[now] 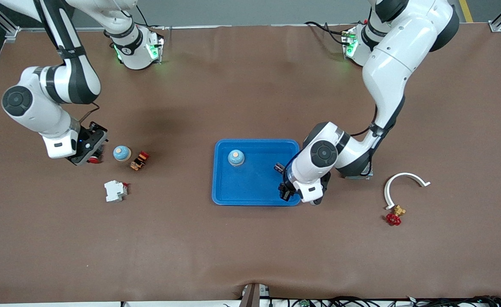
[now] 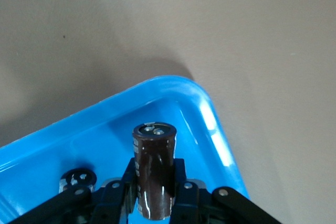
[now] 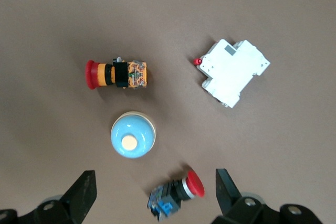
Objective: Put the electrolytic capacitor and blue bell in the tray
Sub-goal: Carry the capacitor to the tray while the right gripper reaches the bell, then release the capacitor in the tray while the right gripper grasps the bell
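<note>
the table point(image 1: 250, 247) is the biggest thing here, brown and wide. next comes the tray point(image 1: 254, 187), bright blue with a raised rim, lying between my two arms, a little toward my left arm's end. one blue bell point(image 1: 236, 157) with a tan button on top already sits in it, in the corner nearest my right arm's base.

my left gripper point(image 1: 285, 187) hangs over the tray's edge at the left arm's end — its fingers point(image 2: 185, 195) are closed around the electrolytic capacitor point(image 2: 154, 169), a dark brown cylinder held upright, its top showing in the left wrist view above the tray's rounded corner.

my right gripper point(image 1: 89, 150) hovers over the table toward the right arm's end, its fingers point(image 3: 83, 192) spread wide with nothing between them. under it lies a small red-capped push button with a blue body point(image 3: 176, 192). beside that sits a second blue bell point(image 1: 121, 153) on the table, then a red and orange push button point(image 1: 139, 160), and nearer the front camera a white circuit breaker point(image 1: 115, 190).

toward the left arm's end — a curved white clip point(image 1: 393, 183) and a small brass valve with a red handwheel point(image 1: 395, 215).
</note>
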Action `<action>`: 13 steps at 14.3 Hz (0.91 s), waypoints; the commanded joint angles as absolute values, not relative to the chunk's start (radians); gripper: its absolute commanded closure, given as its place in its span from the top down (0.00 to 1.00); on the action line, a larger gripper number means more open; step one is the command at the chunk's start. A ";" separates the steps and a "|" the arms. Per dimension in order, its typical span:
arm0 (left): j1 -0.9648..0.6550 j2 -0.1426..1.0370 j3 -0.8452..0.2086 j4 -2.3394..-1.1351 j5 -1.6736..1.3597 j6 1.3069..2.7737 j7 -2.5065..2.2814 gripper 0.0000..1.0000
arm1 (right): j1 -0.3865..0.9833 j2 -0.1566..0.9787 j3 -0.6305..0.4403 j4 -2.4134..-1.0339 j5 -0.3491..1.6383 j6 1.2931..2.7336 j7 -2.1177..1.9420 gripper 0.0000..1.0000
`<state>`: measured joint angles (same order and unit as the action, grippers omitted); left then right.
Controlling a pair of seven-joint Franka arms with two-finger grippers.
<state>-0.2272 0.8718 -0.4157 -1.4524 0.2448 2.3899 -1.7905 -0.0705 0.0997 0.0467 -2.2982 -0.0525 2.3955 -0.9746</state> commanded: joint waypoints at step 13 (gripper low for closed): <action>-0.189 0.779 -0.390 -1.425 0.265 2.323 -1.755 1.00 | -0.081 0.285 0.063 -2.424 -0.049 2.747 -1.008 1.00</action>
<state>-0.2212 0.8375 -0.3887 -1.4106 0.2451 2.3672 -1.7825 -0.0704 0.2714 0.0529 -2.4140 -0.0529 2.7189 -0.9881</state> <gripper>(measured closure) 0.000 0.000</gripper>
